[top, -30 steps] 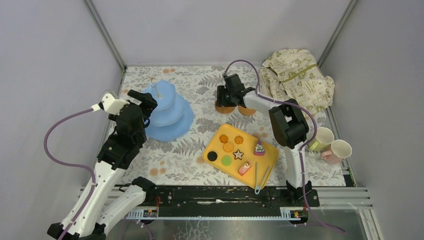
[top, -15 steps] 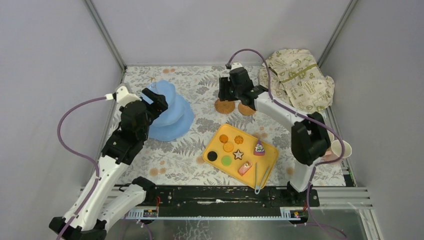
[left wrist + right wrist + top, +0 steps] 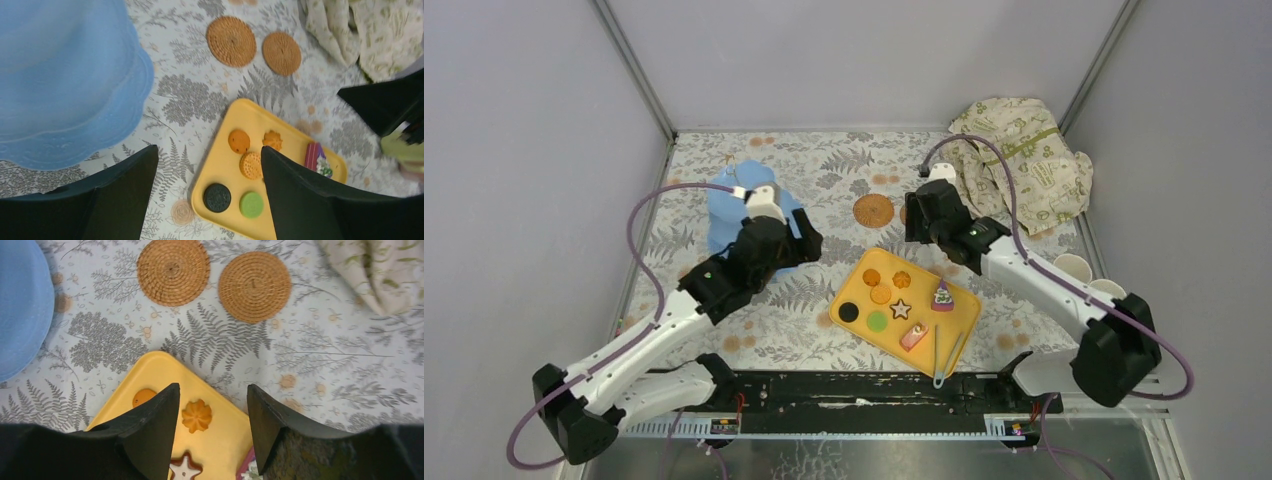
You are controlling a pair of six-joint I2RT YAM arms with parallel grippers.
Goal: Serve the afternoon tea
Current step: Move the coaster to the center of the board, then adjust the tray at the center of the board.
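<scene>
Right gripper [image 3: 211, 390]: jaws parted, nothing held; hung over the flower biscuit [image 3: 196, 416] at the yellow tray [image 3: 150, 367]'s far corner. Left gripper [image 3: 207, 155]: likewise parted and empty, poised between the blue stand [image 3: 65, 85] and the tray. Coasters [image 3: 173, 271] laid side by side beyond; cups [image 3: 1074, 268] at the right edge. Step judged: pastries [image 3: 942, 296] not yet moved to the stand; a descent onto one biscuit is called for.
</scene>
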